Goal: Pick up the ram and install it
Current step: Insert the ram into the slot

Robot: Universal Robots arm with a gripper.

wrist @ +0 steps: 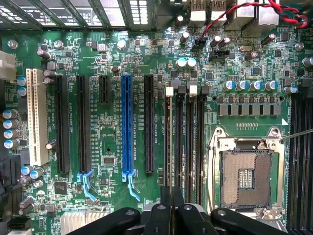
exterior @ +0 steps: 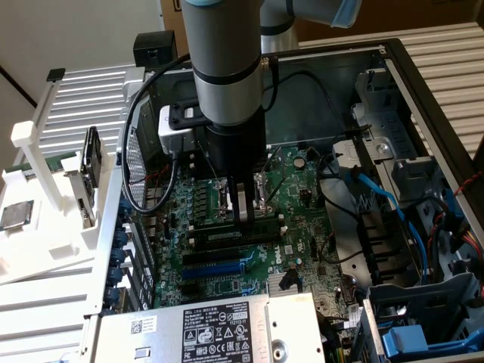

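My gripper (exterior: 242, 215) reaches straight down into the open computer case, over the memory slots of the green motherboard (exterior: 302, 189). Its black fingers (wrist: 164, 213) are pressed close together over the middle of the slots. The ram (exterior: 219, 237) is a long narrow green strip standing on edge in the slot line right under the fingers. In the wrist view the ram (wrist: 169, 147) is edge-on, a thin line running away from the fingertips between the black slots (wrist: 190, 147). The gripper (wrist: 171, 208) appears shut on the ram's top edge.
The open processor socket (wrist: 246, 178) lies beside the memory slots, and a blue expansion slot (wrist: 127, 127) on their other side. Blue and black cables (exterior: 378, 197) and drive cages fill the exterior view's right. A white rack (exterior: 45, 174) with a silver processor chip (exterior: 17, 215) stands at its left.
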